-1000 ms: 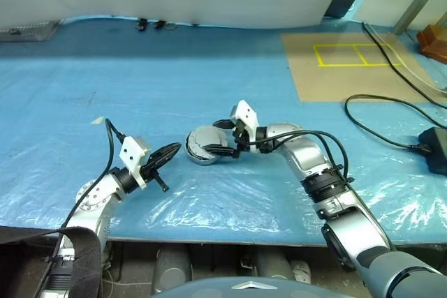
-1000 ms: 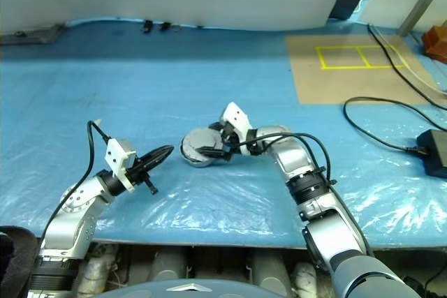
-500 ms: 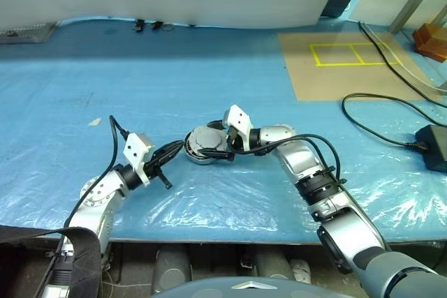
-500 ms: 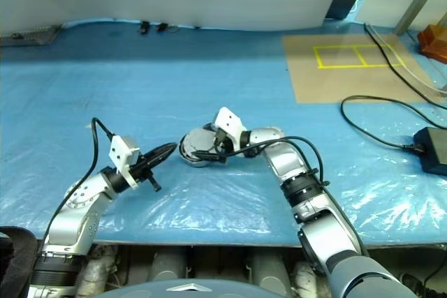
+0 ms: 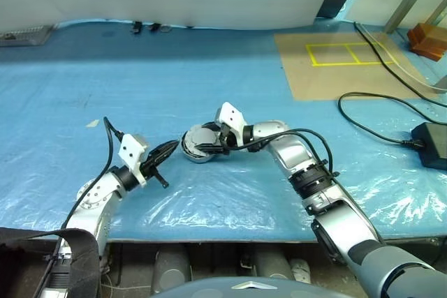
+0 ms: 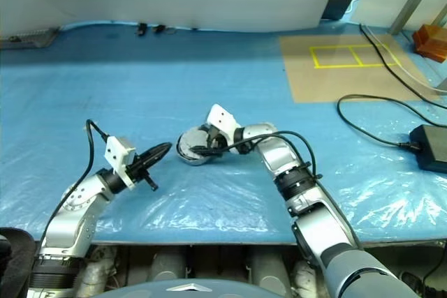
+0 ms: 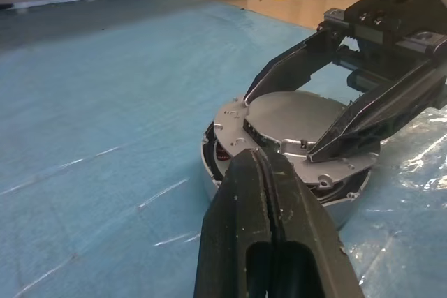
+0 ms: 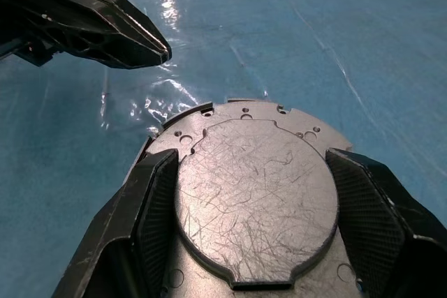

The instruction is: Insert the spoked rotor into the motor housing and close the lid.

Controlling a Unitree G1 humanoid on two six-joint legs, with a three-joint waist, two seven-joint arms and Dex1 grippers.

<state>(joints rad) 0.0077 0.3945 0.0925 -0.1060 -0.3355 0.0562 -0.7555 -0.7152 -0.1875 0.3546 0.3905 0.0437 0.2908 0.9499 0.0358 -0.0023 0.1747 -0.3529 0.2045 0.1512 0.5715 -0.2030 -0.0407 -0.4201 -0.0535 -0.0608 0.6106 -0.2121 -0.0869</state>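
Right wrist view puts me directly over the lid (image 8: 256, 190), its plain scratched grey face up and lying down on the motor housing (image 7: 230, 155), which sits on the blue plastic-covered table (image 5: 209, 75) between my two arms. My right gripper (image 8: 253, 193) straddles the lid, one black finger on each side of the disc; its jaws are spread around it, and I cannot tell whether the pads (image 8: 157, 200) are actually pressing its edge. My left gripper (image 7: 264, 172) is clenched with nothing in it, its tip just beside the housing's near wall. In the left wrist view the lid looks slightly proud on one side, with a dark gap where a glimpse of reddish windings shows, so I judge the closing step is not quite finished. To do it well I would keep the right fingers centred on the disc, press straight down rather than sideways so the housing does not slide on the slick plastic, and use the shut left tip as a brace against the wall. The spoked rotor is presumably under the lid already. By count: one housing, one lid, two grippers, one black cable (image 5: 377, 113) running to one dark box (image 5: 431, 144), and one taped yellow rectangle (image 5: 342, 54) on a brown sheet.
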